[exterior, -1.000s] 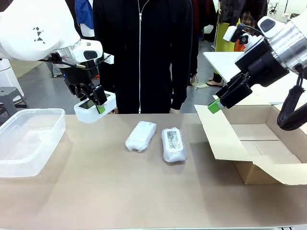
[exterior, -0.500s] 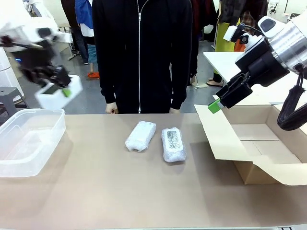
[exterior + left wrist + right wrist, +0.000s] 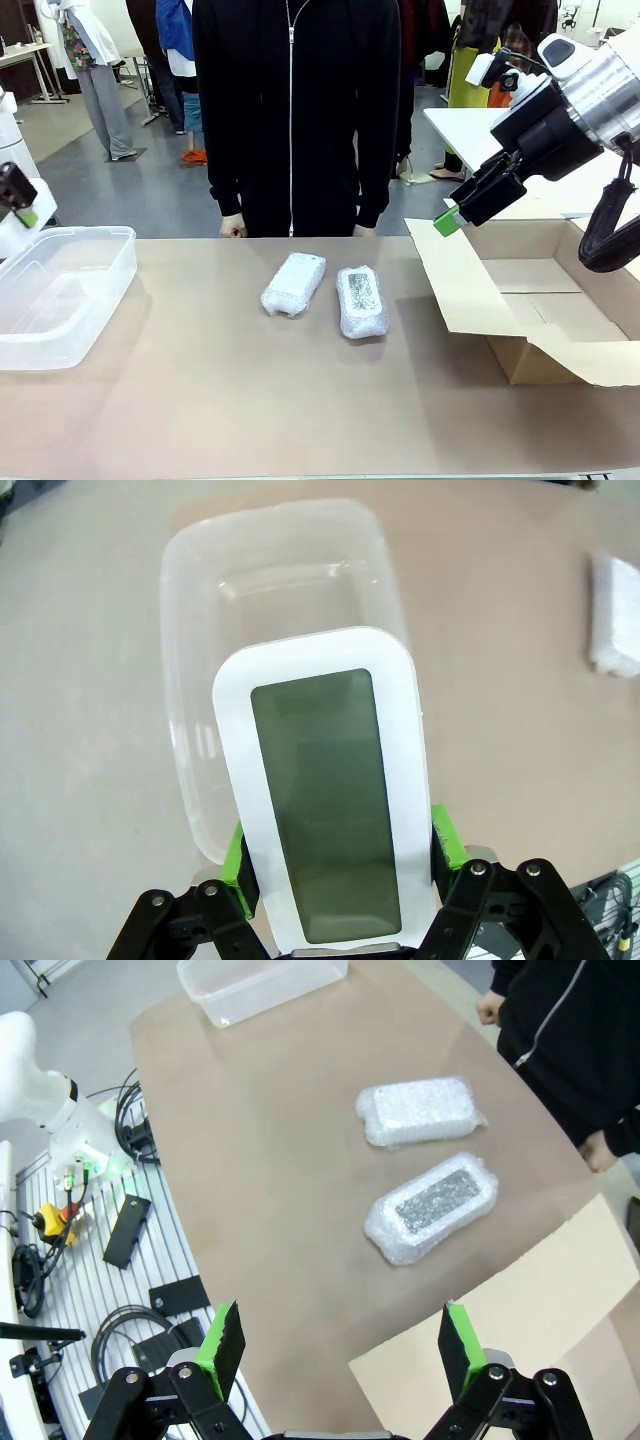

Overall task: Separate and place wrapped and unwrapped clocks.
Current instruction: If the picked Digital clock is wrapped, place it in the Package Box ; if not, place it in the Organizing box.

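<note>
Left claw (image 3: pixel 341 848): closed on the bare clock (image 3: pixel 325 800), one green pad pressed to each long side near its lower end.
Bare clock: white case, grey-green screen facing the wrist camera; held in the air at the far left of the scene, with the clear tub (image 3: pixel 200 600) below and behind it.
Clear tub: at the left end of the bench (image 3: pixel 200 400), nothing inside it.
Right claw (image 3: pixel 340 1345): jaws spread wide, nothing between them; it hangs high at the right, over the far left corner of the cardboard box (image 3: pixel 540 300).
Cardboard box: at the right end of the bench, flaps folded out, interior bare.
Plain wrapped clock (image 3: pixel 294 283): whitish bubble wrap, lying mid-bench, angled a little.
Speckled wrapped clock (image 3: pixel 362 300): just right of the plain one, close but apart, dark speckled panel facing up.
Person (image 3: pixel 295 110): in a black zipped jacket, standing at the far side of the bench, hands hanging at its edge and touching none of the clocks.
</note>
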`<state>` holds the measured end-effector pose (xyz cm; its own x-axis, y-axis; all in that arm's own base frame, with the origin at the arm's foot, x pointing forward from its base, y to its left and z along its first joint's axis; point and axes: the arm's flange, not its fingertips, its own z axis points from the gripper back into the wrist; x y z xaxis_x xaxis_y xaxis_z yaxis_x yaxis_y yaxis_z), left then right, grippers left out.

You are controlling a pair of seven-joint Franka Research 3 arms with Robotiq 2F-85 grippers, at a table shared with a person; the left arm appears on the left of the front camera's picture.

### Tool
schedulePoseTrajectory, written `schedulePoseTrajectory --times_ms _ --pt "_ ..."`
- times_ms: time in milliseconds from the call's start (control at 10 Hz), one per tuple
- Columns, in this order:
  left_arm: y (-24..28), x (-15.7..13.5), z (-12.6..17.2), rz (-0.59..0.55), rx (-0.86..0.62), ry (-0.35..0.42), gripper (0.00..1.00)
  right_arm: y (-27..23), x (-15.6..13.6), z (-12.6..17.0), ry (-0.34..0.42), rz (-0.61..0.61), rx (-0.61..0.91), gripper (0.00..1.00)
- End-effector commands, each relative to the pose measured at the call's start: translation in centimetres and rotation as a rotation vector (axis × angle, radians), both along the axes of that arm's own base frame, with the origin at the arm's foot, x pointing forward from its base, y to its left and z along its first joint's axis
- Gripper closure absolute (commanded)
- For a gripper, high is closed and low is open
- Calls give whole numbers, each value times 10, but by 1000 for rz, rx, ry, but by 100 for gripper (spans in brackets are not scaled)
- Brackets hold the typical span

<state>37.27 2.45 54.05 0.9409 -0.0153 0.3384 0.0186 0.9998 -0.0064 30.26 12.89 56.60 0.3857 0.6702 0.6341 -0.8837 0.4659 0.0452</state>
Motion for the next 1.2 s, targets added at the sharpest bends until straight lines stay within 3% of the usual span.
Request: schedulePoseTrajectory --times_ms 0,500,800,1100 --pt "19 18 -30 -19 -8 27 20 -1 0 -1 9 2 0 0" --pt "54 51 -125 -155 29 60 20 -1 0 -1 9 2 0 0" --pt "61 58 -150 -213 6 57 20 -1 0 -1 9 2 0 0" --pt "64 63 -166 -184 -2 41 20 -1 0 -1 9 2 0 0"
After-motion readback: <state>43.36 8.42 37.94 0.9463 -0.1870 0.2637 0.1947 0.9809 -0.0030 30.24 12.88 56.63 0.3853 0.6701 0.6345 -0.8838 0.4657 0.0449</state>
